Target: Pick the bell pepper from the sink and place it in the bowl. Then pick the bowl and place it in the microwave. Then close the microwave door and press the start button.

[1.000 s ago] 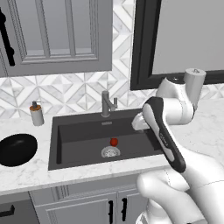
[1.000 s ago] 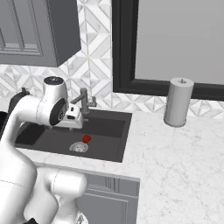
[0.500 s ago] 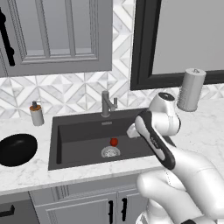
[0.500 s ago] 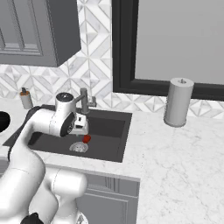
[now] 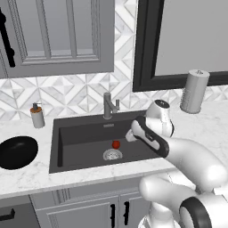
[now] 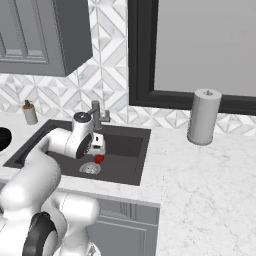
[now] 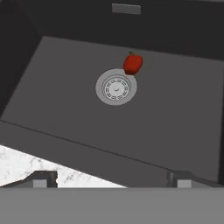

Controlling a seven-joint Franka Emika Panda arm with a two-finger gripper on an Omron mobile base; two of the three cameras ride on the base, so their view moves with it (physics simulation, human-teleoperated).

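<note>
The small red bell pepper (image 5: 116, 144) (image 6: 99, 159) (image 7: 133, 64) lies on the floor of the dark sink (image 5: 80, 142) (image 6: 125, 150) (image 7: 57, 96), touching the rim of the round steel drain (image 7: 116, 87). My gripper (image 5: 130, 135) (image 6: 96, 144) (image 7: 112, 180) hangs over the right part of the basin, above the pepper and apart from it. It is open, with nothing between its fingertips (image 7: 43, 178). The black bowl (image 5: 18, 152) (image 6: 2, 138) sits empty on the counter left of the sink. The microwave and its door are out of view.
A grey faucet (image 5: 107, 106) (image 6: 97, 114) rises behind the basin. A soap bottle (image 5: 37, 116) (image 6: 30, 113) stands at the back left. A paper towel roll (image 5: 194, 91) (image 6: 203, 116) stands on the marble counter (image 6: 200, 180) at the right. Wall cabinets hang above.
The arm has folded down and swung left toward the sink, bringing the hand low over the basin near the pepper. The jaws stayed open; pepper and bowl have not moved.
</note>
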